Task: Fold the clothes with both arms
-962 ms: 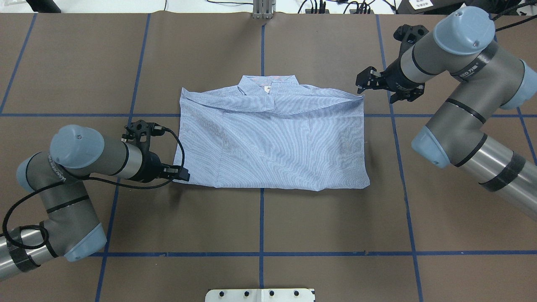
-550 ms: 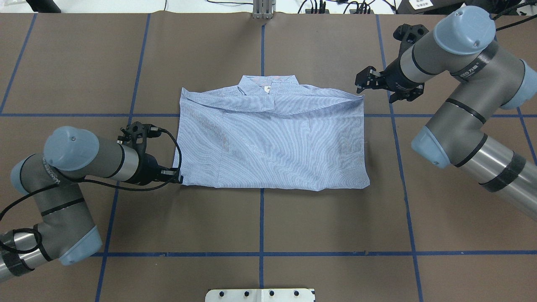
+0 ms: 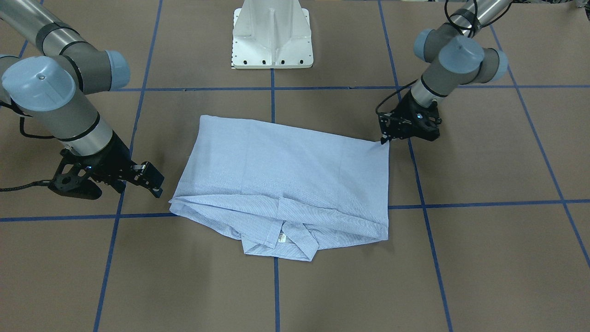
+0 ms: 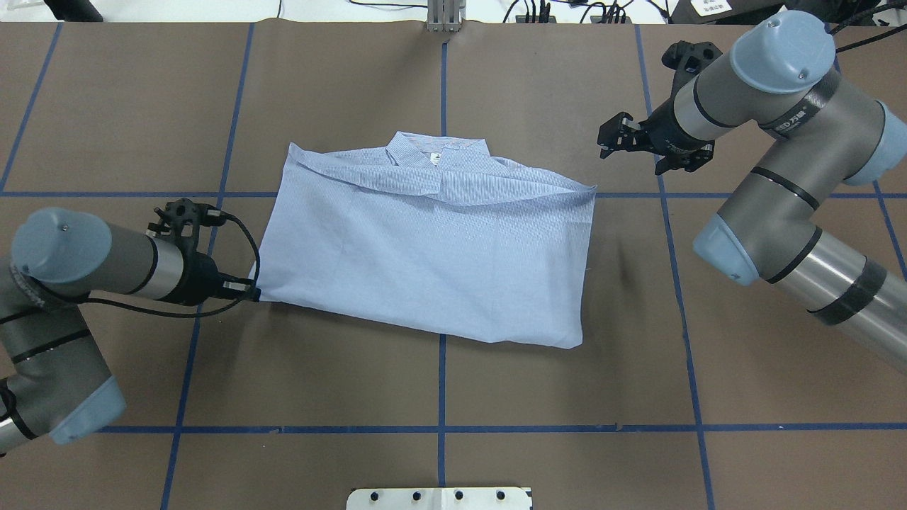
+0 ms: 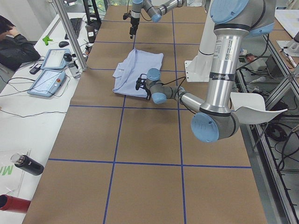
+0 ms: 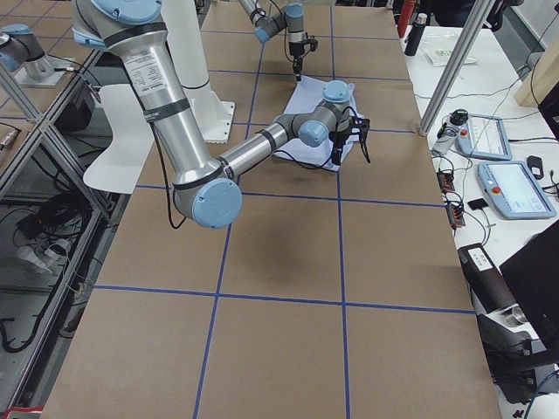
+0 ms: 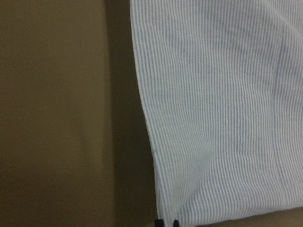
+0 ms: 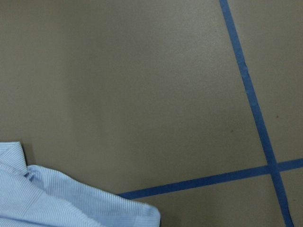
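The shirt (image 4: pixel 432 248) lies folded into a skewed rectangle in the middle of the tabletop (image 4: pixel 567 397), with its collar (image 4: pixel 436 149) on the far side. The left pincer (image 4: pixel 249 290) sits low at the near left corner, fingertips pinched together on the striped cloth. Across the way, the right pincer (image 4: pixel 609 138) hangs with its fingers apart, near the far right corner and clear of the fabric.

Even bright overhead light; soft shadows; wrist views slightly blurred.
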You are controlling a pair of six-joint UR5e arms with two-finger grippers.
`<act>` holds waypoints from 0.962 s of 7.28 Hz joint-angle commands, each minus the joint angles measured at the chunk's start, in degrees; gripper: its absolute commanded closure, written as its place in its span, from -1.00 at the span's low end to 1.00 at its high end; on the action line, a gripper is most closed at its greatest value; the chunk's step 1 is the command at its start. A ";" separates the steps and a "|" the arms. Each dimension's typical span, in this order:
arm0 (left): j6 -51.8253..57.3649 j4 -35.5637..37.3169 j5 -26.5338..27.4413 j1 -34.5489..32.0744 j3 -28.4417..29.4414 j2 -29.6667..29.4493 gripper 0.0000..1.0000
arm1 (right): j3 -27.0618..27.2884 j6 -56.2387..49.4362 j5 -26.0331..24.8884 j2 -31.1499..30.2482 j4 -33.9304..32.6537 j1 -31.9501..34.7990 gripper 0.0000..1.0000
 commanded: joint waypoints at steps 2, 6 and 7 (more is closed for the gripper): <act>14.90 5.32 0.32 -13.32 24.99 -20.24 1.00 | 0.58 0.78 -0.24 0.54 0.00 -0.92 -1.00; 14.66 4.48 1.46 -15.18 42.05 -37.73 0.35 | 1.81 8.31 -4.26 2.98 -0.09 -5.65 -1.00; 14.75 3.43 1.20 -15.36 36.91 -34.43 -0.99 | 1.72 11.82 -6.37 4.30 -0.09 -7.76 -1.00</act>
